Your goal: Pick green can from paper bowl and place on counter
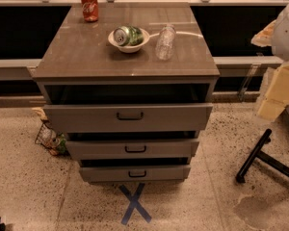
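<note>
The green can (128, 35) lies on its side in the bowl (129, 47), near the middle of the counter (86, 57). A red can (89, 5) stands at the back left. A clear bottle (165, 42) lies just right of the bowl. The gripper is at the right edge of the view, and it is open.

We see warm, rather dim indoor light falling from above, laying a pale sheen across the glossy counter (86, 52) and a bright arc of glare beside the clear bottle (165, 42). The open drawer gap (125, 94) and the recess behind the cabinet sink into near black, while the pale shape (285, 28) at the right edge looks washed out. The gripper lies at the right edge of our view.
</note>
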Controlling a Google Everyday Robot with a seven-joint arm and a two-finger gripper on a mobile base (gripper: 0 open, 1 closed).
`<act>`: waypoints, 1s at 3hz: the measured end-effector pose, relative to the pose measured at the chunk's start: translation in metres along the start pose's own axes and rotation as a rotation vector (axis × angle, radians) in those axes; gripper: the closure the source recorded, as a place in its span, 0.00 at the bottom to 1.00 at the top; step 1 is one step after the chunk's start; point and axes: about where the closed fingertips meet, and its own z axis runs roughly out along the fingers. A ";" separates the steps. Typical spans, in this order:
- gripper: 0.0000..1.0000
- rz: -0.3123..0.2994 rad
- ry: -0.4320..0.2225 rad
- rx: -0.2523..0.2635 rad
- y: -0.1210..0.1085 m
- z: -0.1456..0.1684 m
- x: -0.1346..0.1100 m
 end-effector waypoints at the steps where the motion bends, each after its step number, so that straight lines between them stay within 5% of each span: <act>1: 0.00 0.000 0.000 0.000 0.000 0.000 0.000; 2: 0.00 -0.001 -0.077 0.054 -0.017 0.001 -0.007; 3: 0.00 -0.047 -0.315 0.156 -0.064 0.007 -0.029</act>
